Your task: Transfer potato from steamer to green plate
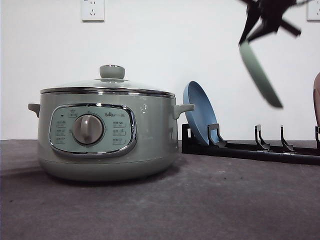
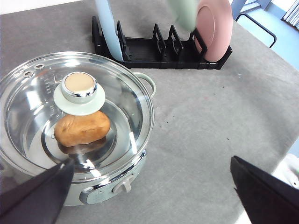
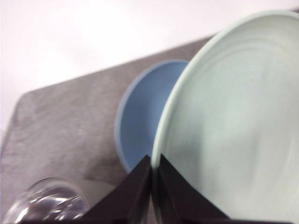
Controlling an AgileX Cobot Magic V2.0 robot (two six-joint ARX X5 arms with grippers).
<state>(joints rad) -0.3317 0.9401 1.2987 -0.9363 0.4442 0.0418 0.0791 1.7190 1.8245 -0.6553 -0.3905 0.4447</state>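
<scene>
One potato [image 2: 82,129], inside the steamer [image 1: 107,135] under its glass lid [image 2: 74,116]; right gripper [image 3: 153,186] clamped on the rim of the green plate [image 1: 260,75], held tilted in the air above the rack [image 1: 250,147]; blue plate [image 1: 199,119] upright in rack; left gripper [image 2: 149,191] spread wide, holding nothing, above the steamer.

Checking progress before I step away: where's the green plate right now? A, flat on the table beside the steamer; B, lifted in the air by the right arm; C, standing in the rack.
B: the right gripper pinches the green plate by its rim, above the rack.
</scene>
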